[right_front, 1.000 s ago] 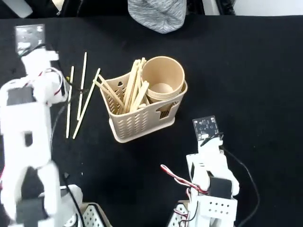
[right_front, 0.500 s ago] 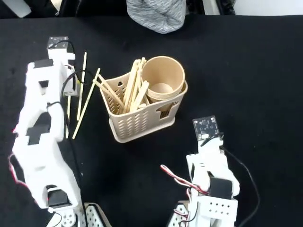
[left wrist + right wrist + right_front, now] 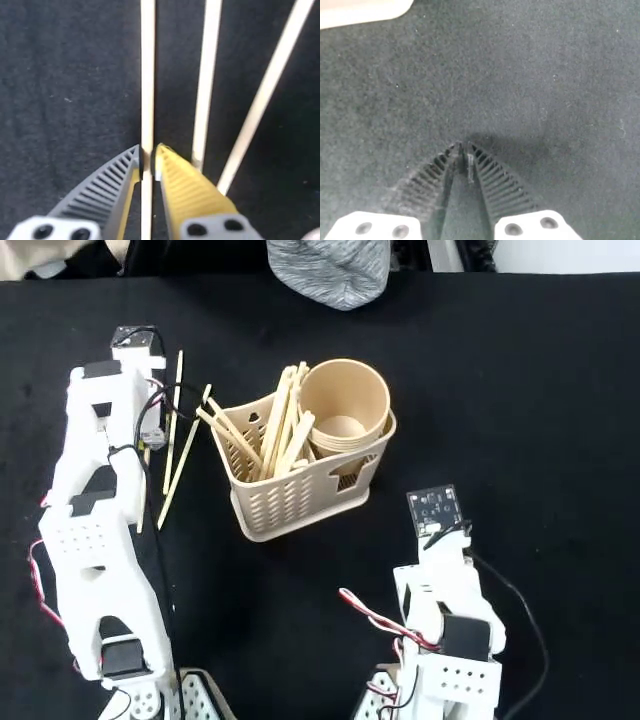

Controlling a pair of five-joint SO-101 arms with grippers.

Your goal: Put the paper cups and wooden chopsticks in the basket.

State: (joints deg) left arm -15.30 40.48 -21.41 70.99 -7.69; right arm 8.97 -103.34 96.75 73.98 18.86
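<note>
In the left gripper (image 3: 147, 154), a chopstick (image 3: 147, 75) points straight ahead

Light falls evenly from above onto the black worktop (image 3: 520, 390), which swallows most of it and gives back no glare. My white left arm (image 3: 95, 490) comes out very bright against it, nearly washed out along its upper faces. The basket (image 3: 300, 495) throws hardly any shadow, and the paper cup (image 3: 345, 400) is shaded deeper inside than at its rim. Under my closed right claw (image 3: 463, 147) a soft dark shadow pools on the worktop. The chopstick (image 3: 147, 75) pinched in my left claw (image 3: 147, 152) shows pale and bright.
</note>
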